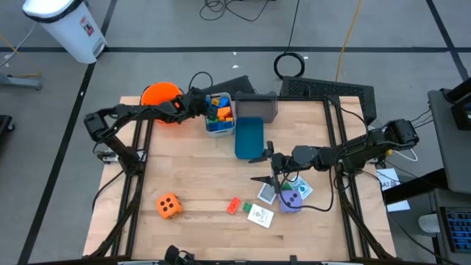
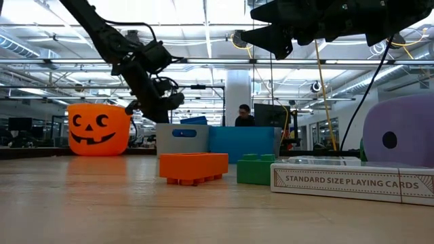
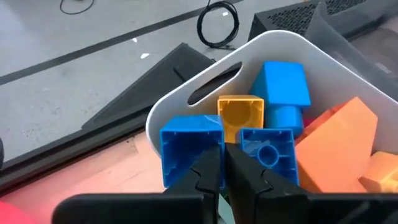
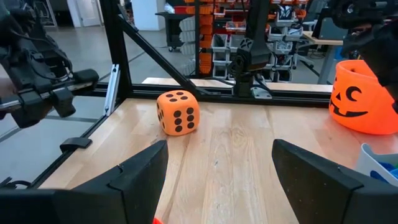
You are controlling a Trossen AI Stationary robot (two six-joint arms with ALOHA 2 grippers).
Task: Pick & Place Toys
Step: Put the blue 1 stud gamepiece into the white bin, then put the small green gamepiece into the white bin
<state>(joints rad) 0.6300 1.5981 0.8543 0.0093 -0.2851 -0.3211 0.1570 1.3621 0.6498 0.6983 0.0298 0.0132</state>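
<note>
My left gripper [image 3: 224,171] clenched on a blue block over white bin [image 1: 220,129], blocks [image 3: 283,84] inside; right gripper [image 1: 263,168] spread empty; orange die [image 1: 168,206], purple die [image 1: 291,200], cards [image 1: 260,215] left near table front edge.

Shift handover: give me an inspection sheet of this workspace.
Surface: wooden table, bare middle.
Job's things: orange die; purple die; orange block and green block; picture cards; blocks filling white bin.
Clutter: pumpkin bucket, blue bin, playing-card box.
Grippers: left gripper shut on a blue block over the white bin; right gripper open above the cards.
Cables: coil on floor.
Surroundings: person behind.
</note>
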